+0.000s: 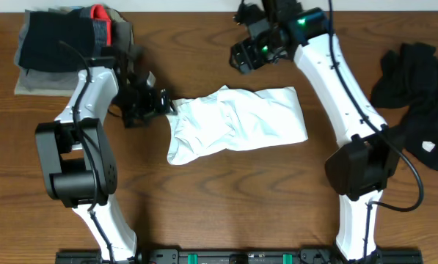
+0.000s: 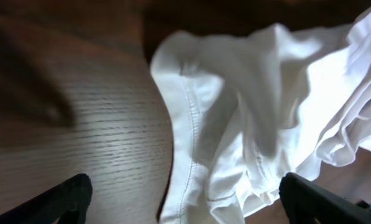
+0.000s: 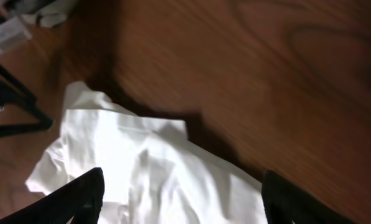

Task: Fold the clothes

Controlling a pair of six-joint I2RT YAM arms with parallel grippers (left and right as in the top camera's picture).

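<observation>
A crumpled white garment point(image 1: 237, 125) is laid at the middle of the counter point(image 1: 204, 213). It is bunched along its seams, and no neat fold has yet been made in it. At its 9 o'clock edge the left tool point(image 1: 163, 104) is set low, its fingers spread wide and empty, with the cloth's hem lying between and ahead of them in the left wrist view. Whether the cloth is touched cannot be told. At 12 o'clock the right tool point(image 1: 241, 60) is held above the garment's upper edge, likewise released and empty.

Farther out, a stack of folded clothes point(image 1: 57, 44) is seen at 10 o'clock and a dark heap of clothes point(image 1: 417, 95) at 3 o'clock, both well apart from the garment.

The step in hand is judged to be the first grasp. Next, the hem at 9 o'clock would need to be pinched by the left tool and the upper edge by the right. The cloth could then be drawn flat before being turned over.
</observation>
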